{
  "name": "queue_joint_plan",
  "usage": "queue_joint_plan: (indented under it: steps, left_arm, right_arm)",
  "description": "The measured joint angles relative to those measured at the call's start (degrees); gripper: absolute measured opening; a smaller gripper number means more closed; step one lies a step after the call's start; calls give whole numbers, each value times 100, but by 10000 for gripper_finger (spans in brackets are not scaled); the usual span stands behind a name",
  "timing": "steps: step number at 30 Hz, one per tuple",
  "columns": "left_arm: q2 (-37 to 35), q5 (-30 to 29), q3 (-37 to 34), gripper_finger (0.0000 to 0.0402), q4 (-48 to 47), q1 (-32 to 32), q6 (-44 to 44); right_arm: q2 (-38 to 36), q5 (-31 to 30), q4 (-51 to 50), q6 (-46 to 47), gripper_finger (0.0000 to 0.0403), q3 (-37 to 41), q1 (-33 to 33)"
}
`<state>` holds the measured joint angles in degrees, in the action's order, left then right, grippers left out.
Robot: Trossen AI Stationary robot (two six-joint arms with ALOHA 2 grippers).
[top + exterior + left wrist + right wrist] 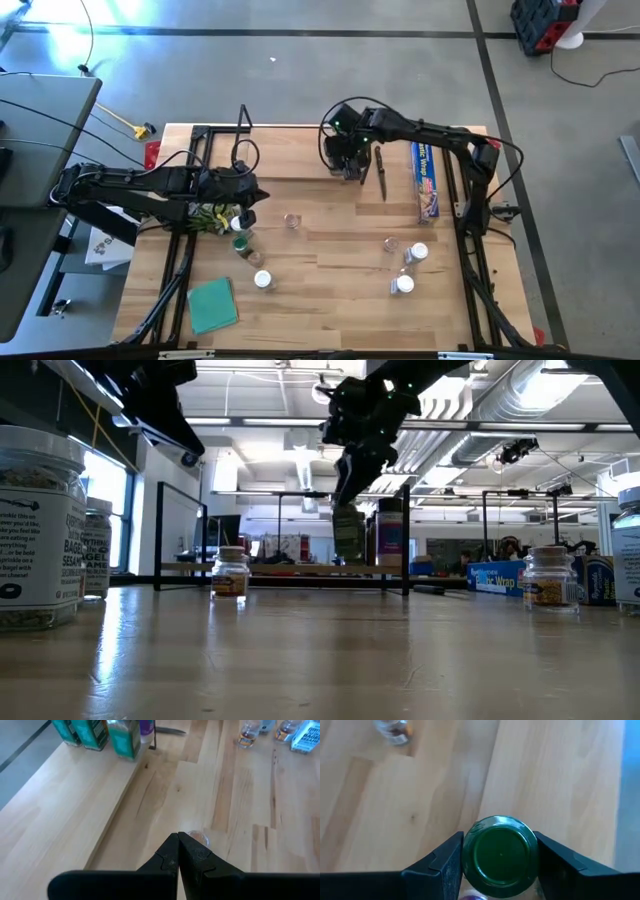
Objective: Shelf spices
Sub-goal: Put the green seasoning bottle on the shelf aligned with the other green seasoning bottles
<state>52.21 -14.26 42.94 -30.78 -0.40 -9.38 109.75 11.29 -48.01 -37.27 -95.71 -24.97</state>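
While from above my right gripper [349, 165] hangs over the shelf [300, 152] at the table's far side, my right wrist view shows its fingers clamped on a green-lidded spice jar [500, 856], and my left gripper [178, 851] sits pressed shut near the scattered jars
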Motion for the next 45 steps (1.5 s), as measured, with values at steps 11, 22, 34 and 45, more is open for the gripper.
queue_joint_plan:
  steps: [11, 22, 34, 45]
  left_arm:
    - [-2, 15, 0, 0, 107, 0, 19]
    - [-2, 17, 0, 0, 106, 0, 1]
    - [-2, 17, 0, 0, 105, 0, 1]
    - [61, -4, 0, 0, 228, 0, -51]
  right_arm:
    - [-15, -123, 174, -12, 192, 237, -15]
    - [15, -646, 111, -24, 262, 261, -15]
    - [-13, -846, 85, 395, 267, 254, -11]
    - [-297, -1198, 159, 533, 268, 241, 193]
